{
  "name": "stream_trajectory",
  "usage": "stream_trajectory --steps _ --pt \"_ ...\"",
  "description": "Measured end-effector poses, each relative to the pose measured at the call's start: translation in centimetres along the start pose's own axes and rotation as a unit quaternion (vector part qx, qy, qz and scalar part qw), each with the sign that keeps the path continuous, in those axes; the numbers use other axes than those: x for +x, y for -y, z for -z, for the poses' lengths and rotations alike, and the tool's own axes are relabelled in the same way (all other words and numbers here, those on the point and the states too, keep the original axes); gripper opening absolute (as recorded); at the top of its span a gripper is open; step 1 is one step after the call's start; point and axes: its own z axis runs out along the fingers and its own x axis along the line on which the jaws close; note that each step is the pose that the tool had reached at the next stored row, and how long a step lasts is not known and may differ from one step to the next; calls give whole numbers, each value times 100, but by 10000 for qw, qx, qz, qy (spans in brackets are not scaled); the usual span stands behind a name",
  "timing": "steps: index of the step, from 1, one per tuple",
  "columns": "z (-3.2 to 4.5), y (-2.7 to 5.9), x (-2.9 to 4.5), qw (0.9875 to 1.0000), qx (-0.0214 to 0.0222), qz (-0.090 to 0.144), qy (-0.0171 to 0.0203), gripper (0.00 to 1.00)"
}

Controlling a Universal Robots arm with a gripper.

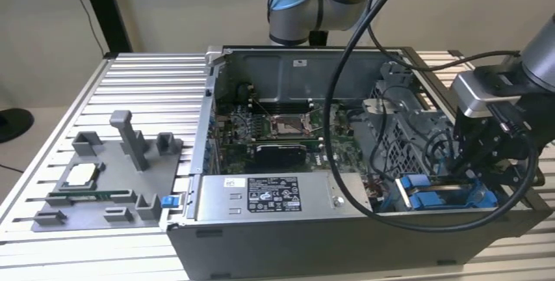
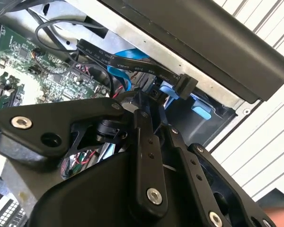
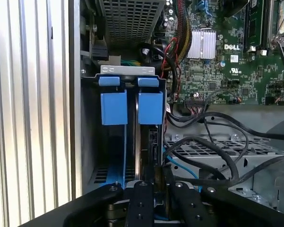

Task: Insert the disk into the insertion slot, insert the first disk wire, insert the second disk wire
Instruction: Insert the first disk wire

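Disk [image 3: 150, 108] seated in the insertion slot [image 3: 128, 70] of the grey drive cage, at the near right corner of the computer case [image 1: 347, 245] in the exterior view. A second blue carrier [image 3: 113, 108] sits just beside it. Gripper [image 1: 464, 167] is lowered into the cage. First wrist view: fingers [image 3: 141, 198] clenched on a small black connector [image 3: 157, 171] in line with the disk, blue wire [image 3: 182, 166] just beside. Second wrist view adds a flat black cable [image 2: 132, 59] ending in a black plug [image 2: 185, 86] near the gripper. Case stands on the slatted counter [image 1: 130, 73].
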Motion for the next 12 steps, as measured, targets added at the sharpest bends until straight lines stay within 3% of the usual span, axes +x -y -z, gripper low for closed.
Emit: stream_trajectory --steps 7,12 --pt "7 1 -1 10000 -2 -3 11 0" --pt "224 2 -26 10000 -1 -10 14 0"
